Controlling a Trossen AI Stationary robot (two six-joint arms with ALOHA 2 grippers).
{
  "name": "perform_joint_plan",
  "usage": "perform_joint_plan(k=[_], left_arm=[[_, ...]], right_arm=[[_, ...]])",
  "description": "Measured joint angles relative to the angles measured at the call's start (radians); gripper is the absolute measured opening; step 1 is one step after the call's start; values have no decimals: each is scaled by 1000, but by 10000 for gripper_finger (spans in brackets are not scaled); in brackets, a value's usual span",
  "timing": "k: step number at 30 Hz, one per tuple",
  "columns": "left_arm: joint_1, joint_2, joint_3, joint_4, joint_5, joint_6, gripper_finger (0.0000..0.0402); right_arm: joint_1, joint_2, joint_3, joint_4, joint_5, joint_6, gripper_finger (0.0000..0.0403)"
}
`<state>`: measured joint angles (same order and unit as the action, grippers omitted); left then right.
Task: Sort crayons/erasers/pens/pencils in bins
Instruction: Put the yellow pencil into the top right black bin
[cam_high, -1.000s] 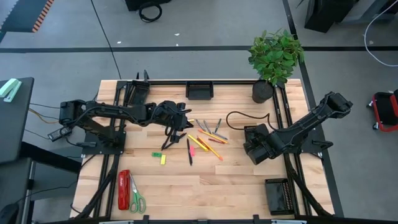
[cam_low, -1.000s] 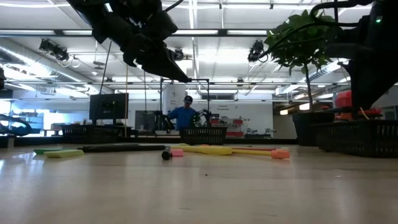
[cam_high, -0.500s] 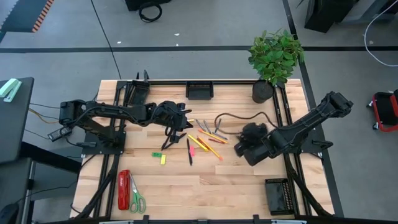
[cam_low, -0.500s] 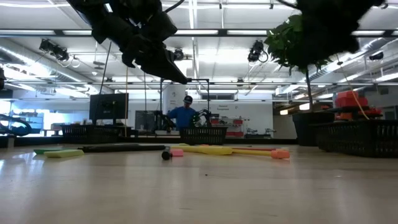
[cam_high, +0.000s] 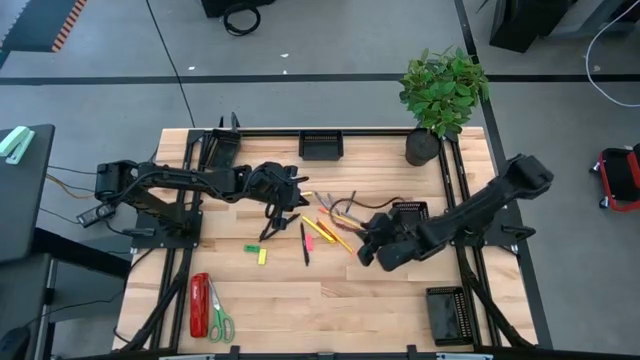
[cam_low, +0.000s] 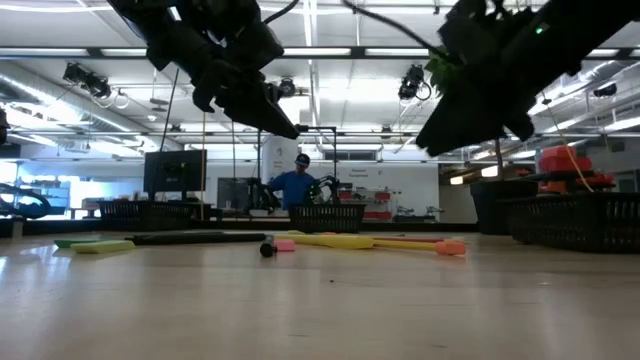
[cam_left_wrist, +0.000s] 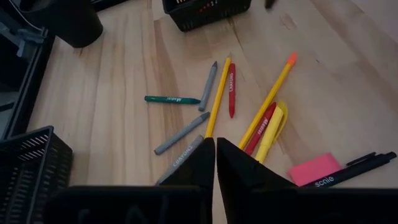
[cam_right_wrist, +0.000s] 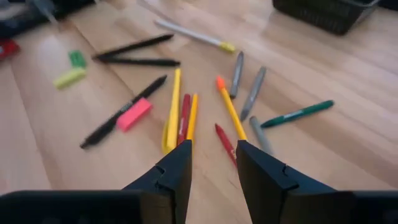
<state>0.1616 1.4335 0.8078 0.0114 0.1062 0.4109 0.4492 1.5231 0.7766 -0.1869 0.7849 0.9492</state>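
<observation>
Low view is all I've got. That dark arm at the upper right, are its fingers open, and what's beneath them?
Observer: The right gripper is open and empty, with its fingers apart above the scattered sticks.
Operator: What lies just ahead of it?
Observer: A short red crayon lies flat beside a yellow pencil with an orange tip.
Operator: And the other arm?
Observer: The left gripper is shut on nothing and hovers by a grey crayon.
</observation>
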Motion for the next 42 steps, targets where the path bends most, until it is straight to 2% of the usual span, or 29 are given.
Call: perform_joint_plan(k=[5, 11, 18, 31, 42], left_arm=[[-7, 0, 0, 5, 0, 20, 18], [-8, 0, 0, -1, 0, 21, 14], [-9, 0, 0, -12, 1, 12, 27], [-24, 0, 0, -22, 6, -2, 22], [-43, 0, 0, -22, 5, -7, 24]], right_arm=[[1, 159, 118, -10, -36, -79, 131], [26, 296, 207, -31, -43, -43, 131], [65, 332, 201, -75, 30, 176, 131], [99, 442, 196, -104, 29, 199, 131], [117, 484, 199, -99, 81, 240, 121]])
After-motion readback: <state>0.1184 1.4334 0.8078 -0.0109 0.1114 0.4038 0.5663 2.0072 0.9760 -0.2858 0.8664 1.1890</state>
